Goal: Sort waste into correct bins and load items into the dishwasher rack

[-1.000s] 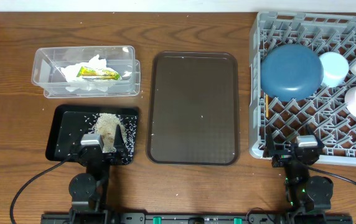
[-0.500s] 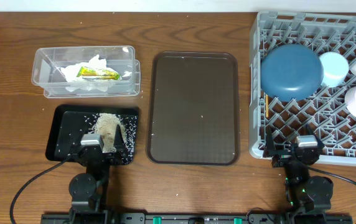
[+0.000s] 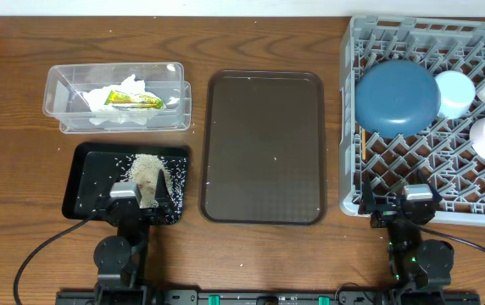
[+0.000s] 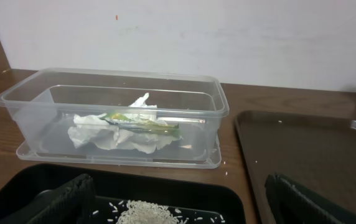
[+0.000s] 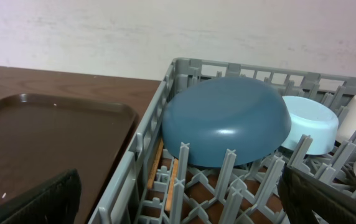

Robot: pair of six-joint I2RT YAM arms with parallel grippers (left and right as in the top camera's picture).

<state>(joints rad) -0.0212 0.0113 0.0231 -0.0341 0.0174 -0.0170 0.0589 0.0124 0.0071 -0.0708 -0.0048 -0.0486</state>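
While both arms sit folded low at the near edge of the table (image 3: 22, 178), the left gripper (image 3: 139, 196) hangs released over the near edge of the black tray (image 3: 86, 157), which holds the rice (image 3: 145, 168). The right gripper (image 3: 399, 196), also spread wide and empty, is at the near-left corner of the dishwasher rack (image 3: 348, 127), where the dark-blue bowl (image 3: 397, 98) lies upside down.

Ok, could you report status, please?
Left gripper, right gripper open, empty. Crumpled white tissue in clear plastic tub; dark-blue bowl in grey rack. Nothing blocking.
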